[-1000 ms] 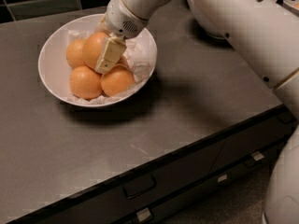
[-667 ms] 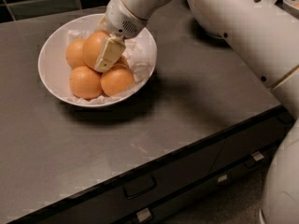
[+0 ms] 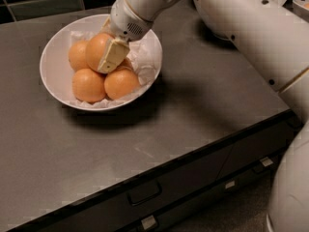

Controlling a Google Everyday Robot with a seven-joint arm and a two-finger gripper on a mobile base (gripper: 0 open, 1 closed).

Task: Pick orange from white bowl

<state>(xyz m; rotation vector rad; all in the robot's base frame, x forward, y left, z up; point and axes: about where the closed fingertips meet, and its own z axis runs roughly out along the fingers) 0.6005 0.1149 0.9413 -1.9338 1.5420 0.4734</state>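
The white bowl [image 3: 55,76] sits at the back left of the dark counter, lined with crumpled white paper. Several oranges lie in it. The orange [image 3: 98,50] is the top one, resting on the others. My gripper [image 3: 104,57] reaches down into the bowl from the upper right and is closing around this orange. One cream finger [image 3: 112,57] lies across its right side; the other finger is hidden behind the fruit. Two more oranges lie at the front of the bowl and one at the left behind.
The dark grey counter [image 3: 193,110] runs to a front edge with drawers and handles [image 3: 144,193] below. My white arm [image 3: 241,28] crosses the upper right. Dark tiles [image 3: 43,4] line the back wall.
The gripper has closed slightly around the top orange in the bowl. The other oranges have not moved.
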